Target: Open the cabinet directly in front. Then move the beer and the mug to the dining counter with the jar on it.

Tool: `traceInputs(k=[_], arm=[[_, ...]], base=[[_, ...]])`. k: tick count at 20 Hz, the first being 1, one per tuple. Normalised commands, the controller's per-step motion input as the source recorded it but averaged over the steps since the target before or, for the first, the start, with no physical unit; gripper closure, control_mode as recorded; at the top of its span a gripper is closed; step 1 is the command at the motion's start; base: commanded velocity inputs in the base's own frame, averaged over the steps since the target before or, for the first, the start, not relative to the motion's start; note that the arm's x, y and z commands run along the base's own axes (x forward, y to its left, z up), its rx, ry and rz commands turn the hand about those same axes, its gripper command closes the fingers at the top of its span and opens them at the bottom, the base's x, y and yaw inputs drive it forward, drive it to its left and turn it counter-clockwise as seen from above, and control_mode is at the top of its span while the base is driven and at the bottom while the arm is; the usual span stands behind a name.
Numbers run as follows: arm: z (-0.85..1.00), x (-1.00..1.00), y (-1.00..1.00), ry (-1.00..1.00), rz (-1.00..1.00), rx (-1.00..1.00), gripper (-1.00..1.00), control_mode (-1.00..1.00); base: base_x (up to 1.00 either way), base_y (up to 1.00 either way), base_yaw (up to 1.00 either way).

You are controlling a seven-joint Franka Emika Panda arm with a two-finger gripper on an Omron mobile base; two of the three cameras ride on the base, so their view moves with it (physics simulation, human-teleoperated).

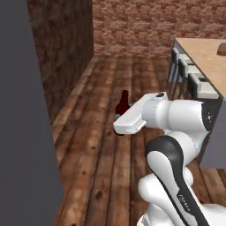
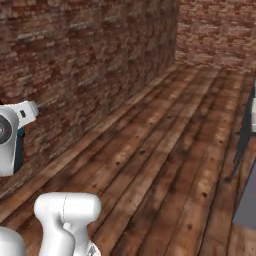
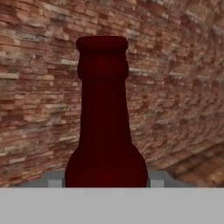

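My gripper [image 3: 106, 179] is shut on the beer [image 3: 105, 118], a dark reddish-brown bottle. Its neck rises upright in the middle of the hand view, with a grey finger [image 3: 54, 179] against each side of its shoulder. In the left base view the beer [image 1: 122, 103] stands up from behind the white hand, carried above the wooden floor. The dining counter [image 1: 201, 55], with a light wood top, lies at the far right. The brownish jar [image 1: 222, 49] sits on it at the picture's edge. The mug and the cabinet are out of view.
Several grey stools [image 1: 194, 81] line the counter's near side. A dark grey panel [image 1: 22, 114] stands close on the left. A brick wall [image 2: 90, 65] runs along the left and far side. Plank floor [image 1: 101, 145] lies open between wall and stools.
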Motion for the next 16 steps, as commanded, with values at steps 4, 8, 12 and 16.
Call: traceInputs(k=[4,8,12,16], arm=[[0.0,0.0,0.0,0.0,0.0,0.0,1.0,1.0],[0.0,0.0,0.0,0.0,0.0,0.0,1.0,1.0],[0.0,0.0,0.0,0.0,0.0,0.0,1.0,1.0],[0.0,0.0,0.0,0.0,0.0,0.0,1.0,1.0]], base=[[-0.26,-0.06,-0.91],[-0.14,-0.24,-0.76],[0.3,0.0,-0.05],[0.98,0.0,-0.02]])
